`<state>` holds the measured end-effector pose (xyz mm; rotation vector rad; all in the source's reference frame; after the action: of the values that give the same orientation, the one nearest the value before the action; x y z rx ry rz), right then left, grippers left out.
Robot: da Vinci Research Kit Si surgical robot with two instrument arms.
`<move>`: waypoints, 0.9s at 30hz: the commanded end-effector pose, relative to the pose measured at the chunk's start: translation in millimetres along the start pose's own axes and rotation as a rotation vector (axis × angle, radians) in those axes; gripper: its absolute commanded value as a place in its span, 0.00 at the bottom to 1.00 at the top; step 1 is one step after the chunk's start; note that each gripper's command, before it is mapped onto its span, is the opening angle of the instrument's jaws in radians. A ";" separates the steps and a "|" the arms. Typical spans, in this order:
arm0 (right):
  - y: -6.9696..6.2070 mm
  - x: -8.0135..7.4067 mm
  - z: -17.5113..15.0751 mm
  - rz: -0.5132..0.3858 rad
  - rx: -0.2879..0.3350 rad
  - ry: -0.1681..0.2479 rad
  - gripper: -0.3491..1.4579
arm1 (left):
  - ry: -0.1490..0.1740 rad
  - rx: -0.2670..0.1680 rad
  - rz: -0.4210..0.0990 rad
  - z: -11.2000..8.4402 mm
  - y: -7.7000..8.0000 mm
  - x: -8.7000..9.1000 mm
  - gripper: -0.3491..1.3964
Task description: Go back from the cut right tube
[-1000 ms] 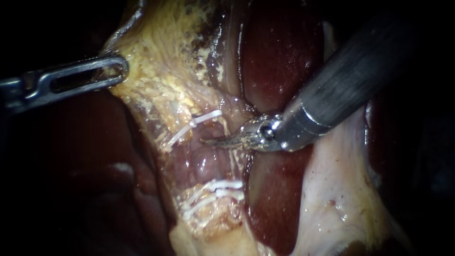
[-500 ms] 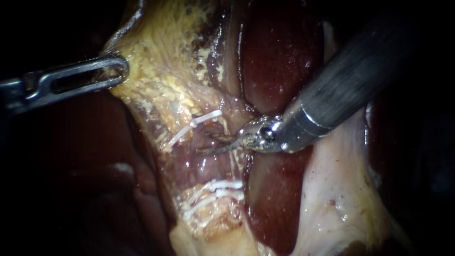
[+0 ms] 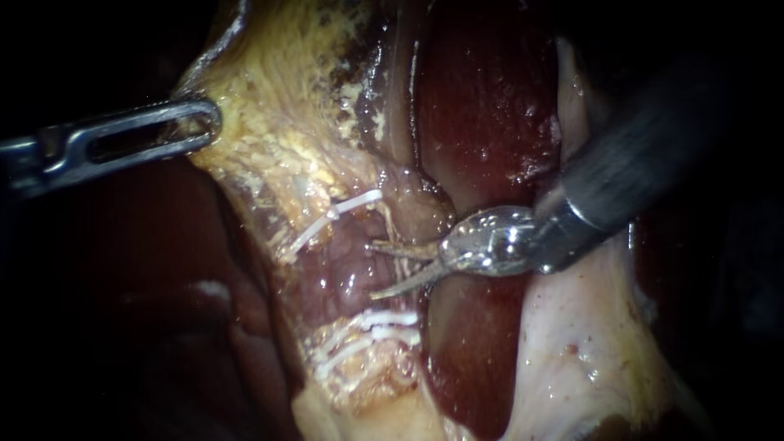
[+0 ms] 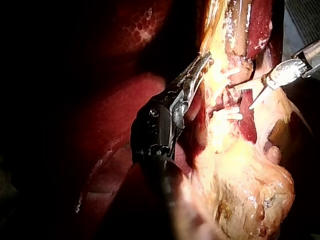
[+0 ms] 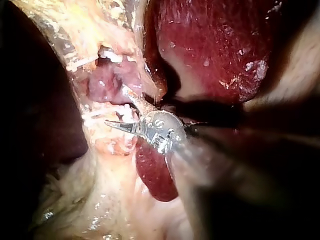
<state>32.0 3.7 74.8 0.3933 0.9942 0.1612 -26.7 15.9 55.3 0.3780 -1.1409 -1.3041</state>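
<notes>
Tube [image 3: 347,265], a purplish stretch of tissue, lies in the middle of the endoscope view, between one white clip [image 3: 343,209] above it and a pair of white clips [image 3: 384,320] below it. My right instrument [image 3: 372,269] slants down from the upper right, its shaft crossing the dark red liver [image 3: 482,98]. Its two thin blades point left and stand spread apart, gripping nothing, with their tips at the tube's right side; I cannot tell whether they touch it. My left instrument [image 3: 214,118] reaches in almost level from the left, well apart from the tube, its jaws clamped on the edge of the yellow fatty tissue [image 3: 278,139].
</notes>
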 end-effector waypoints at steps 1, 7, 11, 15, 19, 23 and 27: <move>0.1 0.1 -0.6 -0.012 -0.008 0.010 0.98 | 0.000 0.000 0.000 0.0 0.0 0.0 0.00; 0.5 1.5 -4.5 -0.054 -0.044 0.040 0.98 | 0.001 0.004 0.001 0.2 0.0 0.3 0.00; 0.4 2.8 -6.9 -0.067 -0.058 0.054 0.98 | 0.001 0.005 0.002 0.5 0.0 0.5 0.00; 0.3 3.6 -8.5 -0.083 -0.072 0.062 0.98 | -0.002 0.009 0.004 1.2 0.1 0.9 0.00; 0.3 3.3 -8.8 -0.085 -0.071 0.065 0.98 | 0.016 0.007 0.010 2.7 0.5 2.0 0.00; 0.2 3.0 -8.6 -0.087 -0.074 0.064 0.98 | 0.047 0.005 0.022 5.5 1.4 3.9 0.00; 0.1 2.9 -8.5 -0.087 -0.072 0.065 0.98 | 0.080 0.002 0.021 8.9 2.3 6.1 0.00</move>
<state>26.4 6.8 68.4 0.2772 1.0644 0.1319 -34.2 14.3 64.3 0.4225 -1.0720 -1.2591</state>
